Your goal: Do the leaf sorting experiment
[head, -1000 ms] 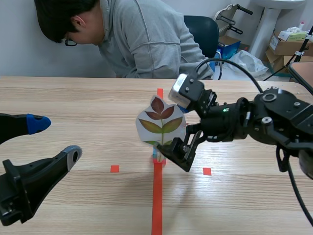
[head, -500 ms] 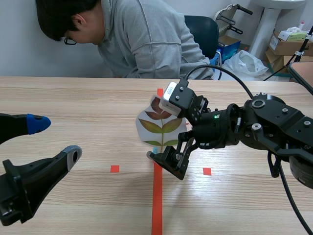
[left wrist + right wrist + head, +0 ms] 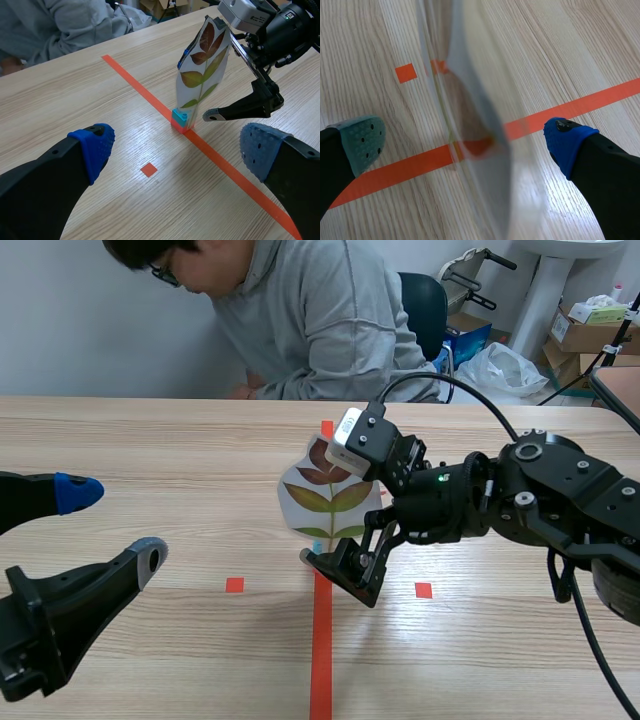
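Standing upright between the spread fingers of your right gripper [image 3: 465,139], the leaf card [image 3: 325,495] touches neither pad; that gripper is released, with one finger on each side of the card. The card is a glossy white sheet cut to a scalloped outline. It shows one sprig on a thin stem: dark red-brown leaves at the top, a yellow-orange and green pair in the middle, and smaller green ones low down. Its foot sits in a small stand [image 3: 180,120], a light blue block on a red one, which rests on the long orange tape line [image 3: 321,640] directly under your right gripper.

Your left gripper [image 3: 177,150] is also released, its blue pads wide apart and holding nothing. The card and stand are ahead of it, well apart from both fingers, with a small orange square mark [image 3: 148,169] between.

Beyond both grippers, a person [image 3: 300,320] in a grey top leans over the far edge of the worktop [image 3: 150,440].
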`<state>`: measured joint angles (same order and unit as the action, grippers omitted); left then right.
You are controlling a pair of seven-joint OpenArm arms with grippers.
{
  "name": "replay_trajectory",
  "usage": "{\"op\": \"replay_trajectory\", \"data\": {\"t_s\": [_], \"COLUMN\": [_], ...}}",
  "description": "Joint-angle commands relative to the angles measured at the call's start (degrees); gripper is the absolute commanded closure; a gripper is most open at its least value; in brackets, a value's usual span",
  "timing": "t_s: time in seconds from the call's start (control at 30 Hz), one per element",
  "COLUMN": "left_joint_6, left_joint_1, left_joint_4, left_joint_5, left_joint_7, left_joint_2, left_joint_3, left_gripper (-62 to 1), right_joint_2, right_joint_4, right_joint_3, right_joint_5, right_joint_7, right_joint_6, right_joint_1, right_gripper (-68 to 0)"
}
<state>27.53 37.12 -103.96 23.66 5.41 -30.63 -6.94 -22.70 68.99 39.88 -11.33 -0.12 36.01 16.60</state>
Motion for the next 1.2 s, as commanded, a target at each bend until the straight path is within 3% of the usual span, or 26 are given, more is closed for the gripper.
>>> {"op": "replay_trajectory", "data": {"t_s": [0.0, 0.13, 0.2, 0.4, 0.67, 1.17], "left_joint_6": [0.31, 0.31, 0.31, 0.31, 0.31, 0.31], "left_joint_1": [-0.17, -0.17, -0.17, -0.17, -0.17, -0.17], "left_joint_4": [-0.98, -0.98, -0.98, -0.98, -0.98, -0.98], "left_joint_5": [0.72, 0.72, 0.72, 0.72, 0.72, 0.72], "left_joint_7": [0.81, 0.81, 0.81, 0.81, 0.81, 0.81], "left_joint_2": [0.28, 0.28, 0.28, 0.28, 0.28, 0.28], "left_joint_3": [-0.15, -0.15, -0.15, -0.15, -0.15, -0.15], "left_gripper": [-53.8, -53.8, -53.8, -53.8, -53.8, -53.8], "right_joint_2": [-0.63, -0.63, -0.63, -0.63, -0.63, -0.63], "right_joint_4": [1.11, 1.11, 1.11, 1.11, 1.11, 1.36], "right_joint_3": [-0.52, -0.52, -0.52, -0.52, -0.52, -0.66], "right_joint_5": [-0.46, -0.46, -0.46, -0.46, -0.46, -0.72], "right_joint_7": [0.5, 0.5, 0.5, 0.48, 0.44, 0.46], "right_joint_6": [0.11, 0.11, 0.11, 0.02, 0.04, 0.07], "right_joint_1": [1.18, 1.18, 1.18, 1.18, 1.18, 1.16], "right_gripper": [-67.7, -64.8, -56.2, -20.7, -1.6, -0.8]}}
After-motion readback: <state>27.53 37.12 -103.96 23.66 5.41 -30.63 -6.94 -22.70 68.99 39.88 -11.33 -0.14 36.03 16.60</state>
